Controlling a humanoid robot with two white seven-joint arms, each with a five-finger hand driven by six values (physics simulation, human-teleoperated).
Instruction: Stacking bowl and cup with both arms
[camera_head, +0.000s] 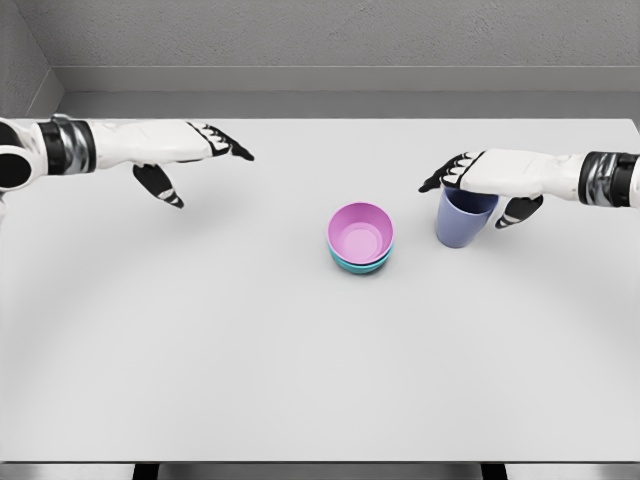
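A pink bowl (360, 235) sits nested in a teal bowl (357, 265) near the middle of the white table (200, 350). To its right is a blue cup (461, 220), upright, with my right hand (480, 185) open around it from the right; thumb on the cup's right side, fingers over the top. My left hand (200, 160) hovers at the far left, well away from the bowls, its fingers spread and holding nothing.
A grey wall runs along the table's back edge. The table's front edge shows at the bottom of the picture.
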